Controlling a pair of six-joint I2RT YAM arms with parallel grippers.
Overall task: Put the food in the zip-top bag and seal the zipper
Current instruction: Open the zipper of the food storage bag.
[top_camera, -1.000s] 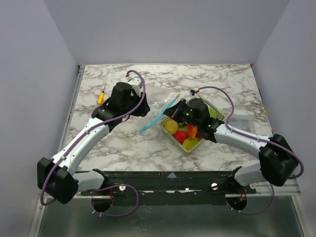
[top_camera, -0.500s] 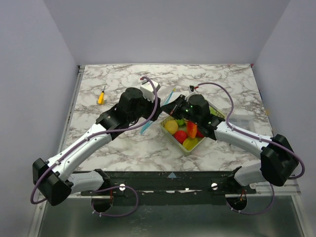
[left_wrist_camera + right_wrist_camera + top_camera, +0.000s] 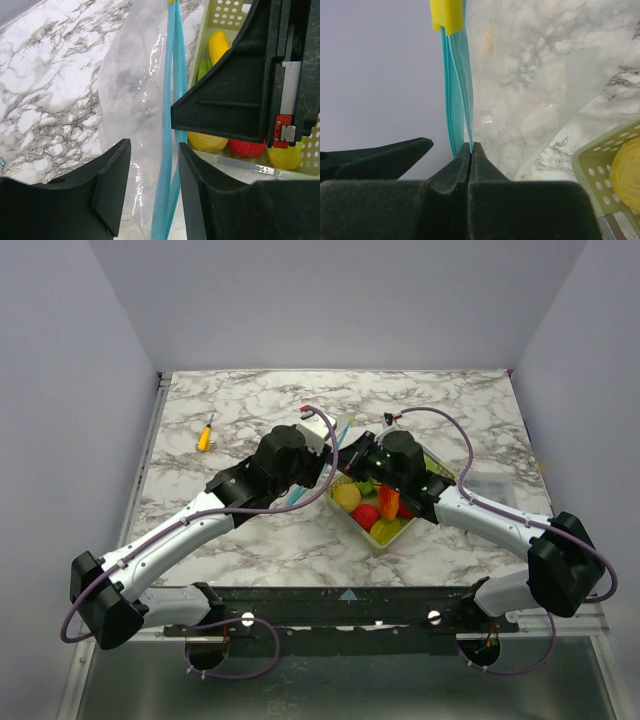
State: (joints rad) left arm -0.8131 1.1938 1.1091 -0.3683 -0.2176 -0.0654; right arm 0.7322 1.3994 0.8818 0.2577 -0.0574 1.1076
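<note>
Light-blue plastic runs up the middle of both wrist views: the zipper (image 3: 170,95) of the zip-top bag (image 3: 127,95). In the left wrist view the bag's clear, crinkled film spreads left of that strip, over the marble table (image 3: 290,540).

We see the right gripper (image 3: 471,155) with its jaws pressed tight together on the zipper. A yellow slider tab (image 3: 447,15) sits at the top of the strip in that wrist view.

The left gripper (image 3: 152,185) has its jaws part-way apart, one finger on each side of the zipper and the bag's edge. The strip passes close by one finger, and we cannot tell whether it touches. The jaws have not closed on it.

The food (image 3: 365,510), in yellow, red, orange and green pieces, lies in a yellow-green perforated basket (image 3: 225,12) just beside the bag. From above, both grippers meet at the basket's far left corner. A small yellow-orange tool (image 3: 205,436) lies well apart, near the table's left edge.
</note>
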